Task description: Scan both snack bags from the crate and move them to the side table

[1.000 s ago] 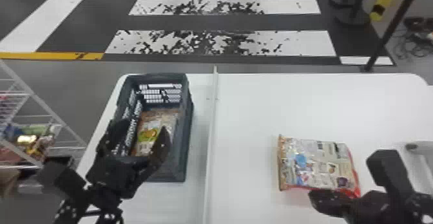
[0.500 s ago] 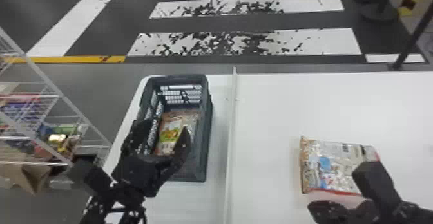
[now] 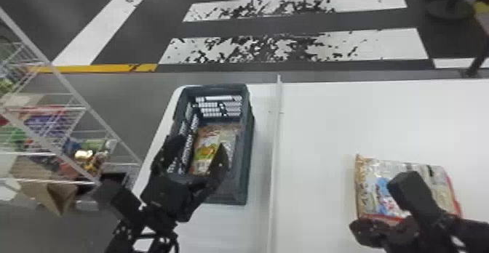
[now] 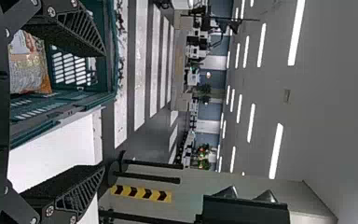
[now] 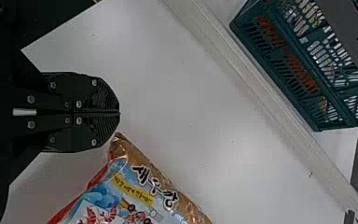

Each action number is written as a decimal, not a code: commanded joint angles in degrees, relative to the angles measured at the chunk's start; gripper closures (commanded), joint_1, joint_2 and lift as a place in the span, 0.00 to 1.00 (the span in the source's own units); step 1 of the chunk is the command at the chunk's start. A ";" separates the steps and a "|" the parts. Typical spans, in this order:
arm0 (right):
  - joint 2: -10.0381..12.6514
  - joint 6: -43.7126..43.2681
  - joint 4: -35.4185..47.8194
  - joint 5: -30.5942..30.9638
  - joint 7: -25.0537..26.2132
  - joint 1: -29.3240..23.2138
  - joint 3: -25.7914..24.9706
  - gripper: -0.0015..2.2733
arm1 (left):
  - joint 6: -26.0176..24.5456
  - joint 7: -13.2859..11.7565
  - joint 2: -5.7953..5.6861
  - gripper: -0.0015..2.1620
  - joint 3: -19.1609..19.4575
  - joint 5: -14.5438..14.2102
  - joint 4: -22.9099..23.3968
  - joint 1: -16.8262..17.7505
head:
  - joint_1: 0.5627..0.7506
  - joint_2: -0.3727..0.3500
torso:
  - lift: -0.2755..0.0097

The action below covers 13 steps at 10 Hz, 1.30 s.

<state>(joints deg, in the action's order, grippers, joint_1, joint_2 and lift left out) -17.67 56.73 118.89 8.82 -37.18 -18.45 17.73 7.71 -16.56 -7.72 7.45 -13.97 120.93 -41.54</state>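
A smooth white worktop point(image 3: 316, 132) is crossed by a thin, straight raised strip point(image 3: 275, 154). Left of the strip sits a rectangular crate point(image 3: 242, 168) of dark, rigid plastic, its walls pierced like a lattice. Inside lies a glossy, creased snack bag point(image 3: 207, 147), printed yellow and green. The left claw point(image 3: 198, 147) is at the crate's near end, its two ribbed black fingers spread wide with nothing between them.

Right of the strip, a second snack bag point(image 3: 374, 190) lies flat on the worktop: a puffy, roughly rectangular pouch of crinkled, shiny film, with brown and red edges and blue print. Just beside it is the right claw point(image 3: 354, 228), its rounded, grooved fingers pressed together and empty. At far left stands a white wire rack point(image 3: 65, 83) holding colourful packets.
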 commanded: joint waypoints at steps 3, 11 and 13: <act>1.85 0.01 -3.31 0.59 0.18 3.86 1.17 0.99 | 0.06 -0.05 0.42 0.07 0.29 0.00 0.10 -0.21 | 0.70 0.86 | 0.70; 7.66 0.01 -12.89 4.98 3.69 13.53 4.07 0.99 | 0.41 -0.14 0.51 0.07 0.73 0.00 0.19 -0.56 | 0.70 0.89 | 0.70; 8.18 -0.34 -15.62 6.04 5.45 15.90 4.42 0.99 | 0.59 -0.22 0.51 0.07 0.82 0.00 0.10 -0.56 | 0.70 0.88 | 0.70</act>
<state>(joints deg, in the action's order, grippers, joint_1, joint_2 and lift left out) -9.60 56.43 103.93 14.60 -31.78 -3.12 22.09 8.19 -16.79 -7.21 8.24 -13.97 121.09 -42.09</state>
